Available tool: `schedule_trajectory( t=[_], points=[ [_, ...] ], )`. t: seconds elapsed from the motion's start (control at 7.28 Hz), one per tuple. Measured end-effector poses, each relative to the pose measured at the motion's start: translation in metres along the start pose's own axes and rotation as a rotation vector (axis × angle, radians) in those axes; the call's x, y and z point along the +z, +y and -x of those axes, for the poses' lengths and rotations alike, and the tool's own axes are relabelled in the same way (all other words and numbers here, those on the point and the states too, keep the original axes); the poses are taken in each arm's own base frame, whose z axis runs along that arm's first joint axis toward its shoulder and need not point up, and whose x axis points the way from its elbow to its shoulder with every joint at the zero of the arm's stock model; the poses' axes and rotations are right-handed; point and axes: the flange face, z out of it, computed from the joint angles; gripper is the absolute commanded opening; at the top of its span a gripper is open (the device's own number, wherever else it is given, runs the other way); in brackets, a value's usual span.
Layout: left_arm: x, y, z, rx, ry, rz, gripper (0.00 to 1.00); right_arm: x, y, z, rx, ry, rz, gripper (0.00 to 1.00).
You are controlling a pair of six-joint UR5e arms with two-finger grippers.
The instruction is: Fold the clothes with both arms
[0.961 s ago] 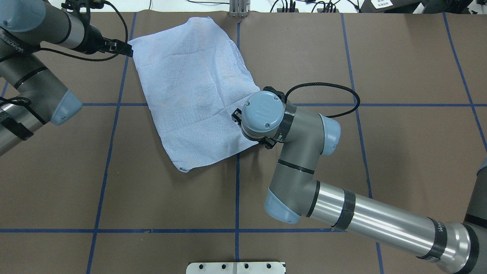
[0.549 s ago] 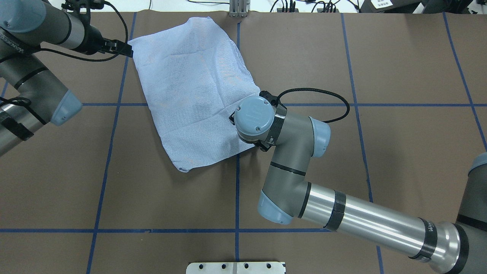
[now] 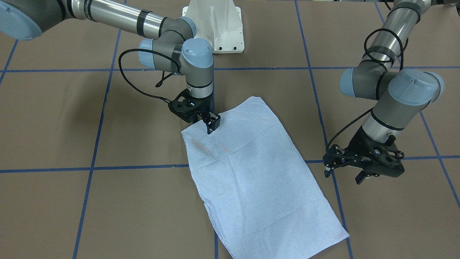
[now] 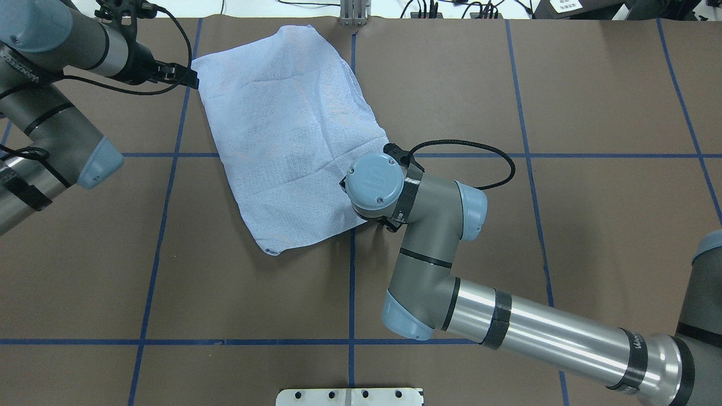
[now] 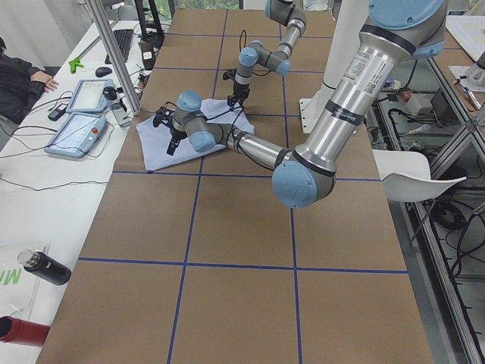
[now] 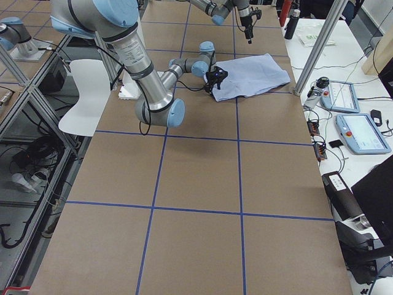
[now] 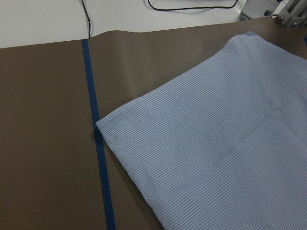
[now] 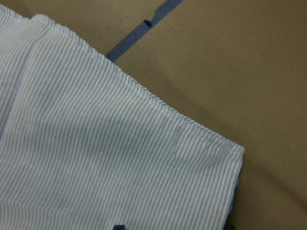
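Shirt (image 3: 251,180) lies flat on blue-taped table (image 3: 107,216), left gripper (image 3: 341,177) open near one corner, right gripper (image 3: 205,126) open over another.

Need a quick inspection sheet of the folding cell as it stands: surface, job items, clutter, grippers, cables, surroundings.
Surface: brown paper table, blue tape grid, flat.
Job's things: striped shirt folded to a rough rectangle, lying flat, skewed to the grid.
Clutter: nothing seen on the paper.
Grippers: left gripper open, by the shirt's far left corner, not gripping; right gripper open, at the near right corner.
Cables: black cable loops free off the right wrist.
Surroundings: white pedestal; side bench with control tablets; a person's sleeve.
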Motion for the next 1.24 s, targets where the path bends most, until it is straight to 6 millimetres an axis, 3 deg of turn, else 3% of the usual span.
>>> schedule_trajectory(
  t=[0.14,0.27,0.96,1.24],
  points=[
    [0.000,0.001,0.001,0.000,-0.001,0.001,1.00,0.002,0.001,0.000,-0.001,-0.001,-0.007,0.26],
    [0.001,0.001,0.001,-0.001,-0.002,0.002,1.00,0.004,0.002,0.002,0.004,-0.005,-0.021,0.00],
    [0.002,0.003,0.002,0.000,-0.003,0.005,1.00,-0.003,0.006,0.010,0.014,-0.029,-0.028,0.00],
    [0.002,0.007,-0.007,-0.020,0.019,0.014,1.00,-0.014,0.005,0.005,0.001,-0.045,-0.014,0.00]
  ],
)
